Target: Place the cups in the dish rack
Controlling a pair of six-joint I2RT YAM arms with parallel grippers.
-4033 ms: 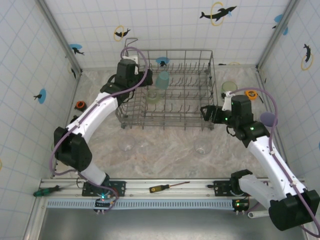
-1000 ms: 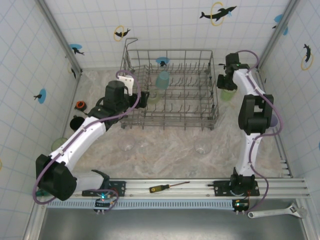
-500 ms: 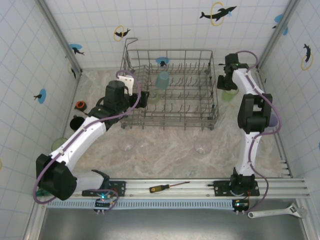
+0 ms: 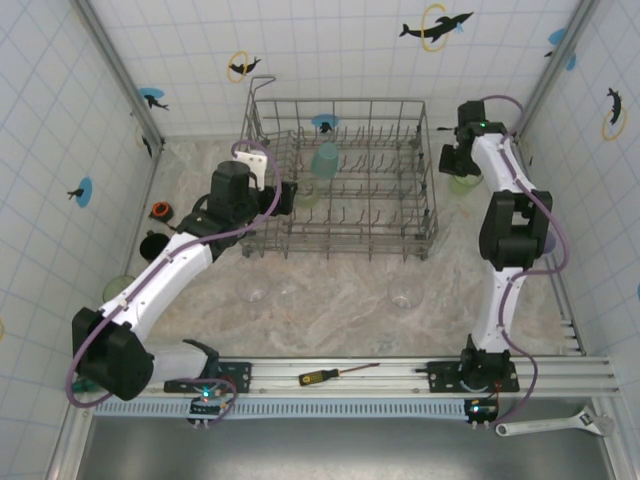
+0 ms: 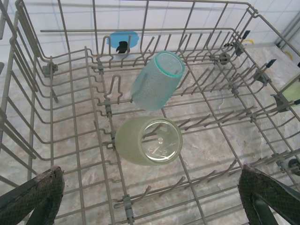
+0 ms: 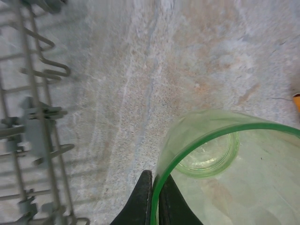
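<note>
The dish rack [image 4: 432, 205] stands at the back of the table. A teal cup [image 4: 326, 158] [image 5: 157, 79] and a pale green cup [image 4: 306, 192] [image 5: 147, 140] lie on its tines. My left gripper [image 4: 286, 196] [image 5: 150, 206] hangs wide open over the rack's left side, above the green cup, holding nothing. To the right of the rack, my right gripper [image 4: 456, 166] [image 6: 155, 204] is shut on the wall of another pale green cup [image 4: 463, 184] [image 6: 206, 150], one finger inside the rim, one outside. Clear glasses [image 4: 255, 290] [image 4: 404, 293] stand in front of the rack.
A black mug [image 4: 152, 245], a green cup [image 4: 117, 288] and an orange tape measure [image 4: 160, 209] sit at the left wall. A lavender cup [image 4: 541, 238] stands behind the right arm. The rack's wires [image 6: 37, 126] are close on the right gripper's left. A screwdriver [image 4: 325, 376] lies on the front rail.
My right gripper has closed on the pale green cup's wall and shifted a little to the right with it. The left arm has moved a little.
</note>
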